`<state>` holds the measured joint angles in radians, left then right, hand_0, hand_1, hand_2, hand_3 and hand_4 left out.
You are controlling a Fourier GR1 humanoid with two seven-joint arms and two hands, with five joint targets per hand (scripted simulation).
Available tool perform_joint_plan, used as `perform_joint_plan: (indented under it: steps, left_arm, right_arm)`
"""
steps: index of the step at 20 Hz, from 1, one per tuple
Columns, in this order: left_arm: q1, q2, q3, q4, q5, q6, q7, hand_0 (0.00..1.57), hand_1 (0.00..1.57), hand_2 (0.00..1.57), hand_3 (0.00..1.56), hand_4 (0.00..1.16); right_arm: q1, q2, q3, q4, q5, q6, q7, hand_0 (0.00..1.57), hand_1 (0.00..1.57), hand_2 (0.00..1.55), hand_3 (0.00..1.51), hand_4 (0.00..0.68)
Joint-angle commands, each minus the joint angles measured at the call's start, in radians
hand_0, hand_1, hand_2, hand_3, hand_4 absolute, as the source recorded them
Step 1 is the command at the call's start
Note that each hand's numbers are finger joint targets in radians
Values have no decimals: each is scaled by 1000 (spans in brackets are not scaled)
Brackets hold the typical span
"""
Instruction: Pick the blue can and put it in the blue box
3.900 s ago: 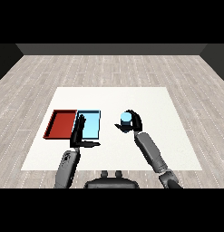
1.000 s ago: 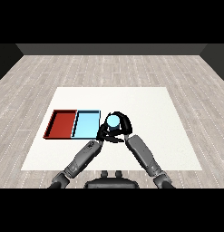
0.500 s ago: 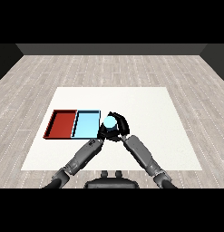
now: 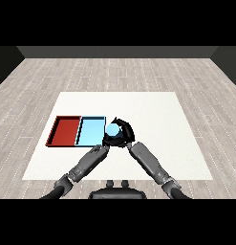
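We see our right hand [image 4: 123, 134] with its fingers [image 4: 128, 129] curled round the blue can [image 4: 112, 129], which we hold just at the right edge of the light blue tray [image 4: 91, 130]. The red tray [image 4: 65, 130] lies beyond that, farther to the left of the fingers, touching the blue one on the white worktop [image 4: 157, 115]. Our left hand [image 4: 108, 141] sits just below the can, close against the right hand; whether its fingers are curled or straight we cannot tell.

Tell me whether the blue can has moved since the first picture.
Yes. The blue can, held in the right hand, has shifted left toward the light blue tray and now sits at its right edge.
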<state>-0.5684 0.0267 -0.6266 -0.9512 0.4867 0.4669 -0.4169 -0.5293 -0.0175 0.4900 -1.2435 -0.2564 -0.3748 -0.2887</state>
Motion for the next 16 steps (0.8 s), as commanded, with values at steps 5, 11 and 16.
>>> perform_joint_plan:
  steps: [5,11,16]
  left_arm:
    - [-84,-26,-15,48,52,136,79,1571,1571,1571,1483,1138]
    - [-46,-26,15,0,-31,174,102,1571,1571,1553,1462,1137]
    - [-26,-26,21,-38,-90,191,116,1571,1571,1555,1467,1141]
  right_arm:
    - [8,5,-23,-85,-5,34,68,1428,1428,1462,1378,524]
    - [52,5,-43,-88,11,71,53,1426,1426,1459,1379,534]
    - [-18,17,-10,-37,-18,14,51,1332,1332,1403,1302,496]
